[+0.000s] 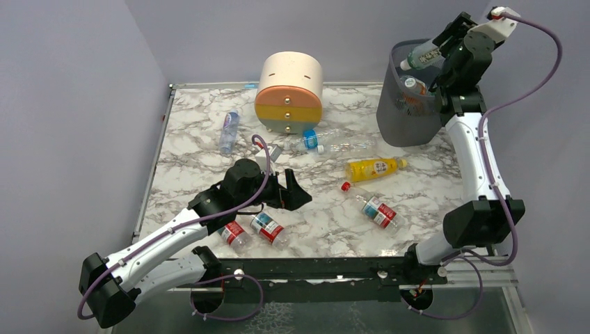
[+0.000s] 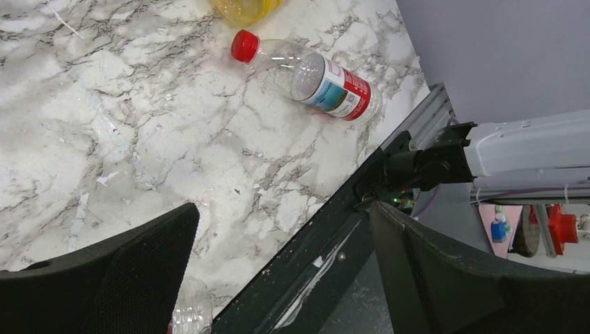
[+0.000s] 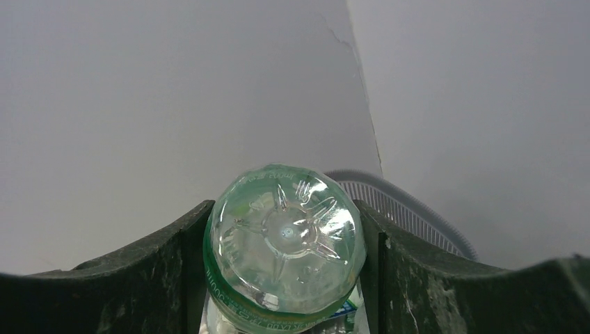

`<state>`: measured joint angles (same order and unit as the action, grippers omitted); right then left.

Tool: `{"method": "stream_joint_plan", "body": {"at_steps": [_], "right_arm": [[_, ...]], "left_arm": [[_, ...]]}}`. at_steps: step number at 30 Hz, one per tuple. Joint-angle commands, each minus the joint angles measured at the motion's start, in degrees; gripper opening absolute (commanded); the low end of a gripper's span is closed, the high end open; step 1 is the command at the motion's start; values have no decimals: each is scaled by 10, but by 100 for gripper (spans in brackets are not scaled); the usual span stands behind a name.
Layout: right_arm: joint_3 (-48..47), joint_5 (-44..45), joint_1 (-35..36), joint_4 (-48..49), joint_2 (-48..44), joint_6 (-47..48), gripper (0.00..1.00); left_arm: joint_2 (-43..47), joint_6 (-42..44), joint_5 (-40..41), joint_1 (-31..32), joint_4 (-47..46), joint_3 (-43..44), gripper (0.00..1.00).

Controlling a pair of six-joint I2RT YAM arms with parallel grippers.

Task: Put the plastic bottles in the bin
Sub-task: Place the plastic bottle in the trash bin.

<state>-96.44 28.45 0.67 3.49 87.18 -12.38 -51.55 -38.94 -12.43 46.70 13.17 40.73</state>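
the right end effector [image 1: 440, 49] is holding a green bottle [image 3: 285, 240] by its body, jaws partly closed around it. it is keeping the bottle tilted, cap down, over the bin [image 1: 407, 125] at the far right of the tabletop [image 1: 327, 233], likely so it is falling inside on release. a second bottle [image 1: 415, 85] is lying in the bin.

the left end effector [image 1: 300, 189] is standing wide and empty, hanging low near the red-label bottles [image 1: 270, 228], probably lining up for a pick. the others are lying loose on the tabletop. these are a yellow bottle [image 1: 374, 168], a red-cap bottle [image 2: 306, 73], a blue-label bottle [image 1: 229, 131] and clear bottles [image 1: 334, 142] beside the drawer unit [image 1: 289, 92].

the bin's wall is hiding most of its inside, so the count in there is not showing. the left arm is covering part of the red-label bottles. the right wrist view is showing only the green bottle's base and a bit of rim.
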Motion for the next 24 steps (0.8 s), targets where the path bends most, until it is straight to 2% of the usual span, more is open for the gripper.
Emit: {"method": "stream_joint_plan", "body": {"at_steps": [1, 3, 6, 7, 17, 24], "right_arm": [[-25, 3, -4, -12, 29, 7, 71], [-37, 4, -5, -24, 43, 8, 80], [-51, 3, -5, -42, 53, 5, 99], [-50, 3, -5, -43, 52, 4, 100], [-62, -91, -5, -76, 15, -27, 100], [-21, -283, -5, -94, -37, -103, 100]], "left_arm": [[7, 5, -1, -2, -6, -2, 99], [8, 4, -1, -2, -7, -3, 99], [9, 4, 0, -1, -7, -4, 99], [8, 4, 0, -1, -7, -4, 99], [7, 2, 2, -1, -9, -5, 99], [-1, 5, 0, -1, -16, -5, 99]]}}
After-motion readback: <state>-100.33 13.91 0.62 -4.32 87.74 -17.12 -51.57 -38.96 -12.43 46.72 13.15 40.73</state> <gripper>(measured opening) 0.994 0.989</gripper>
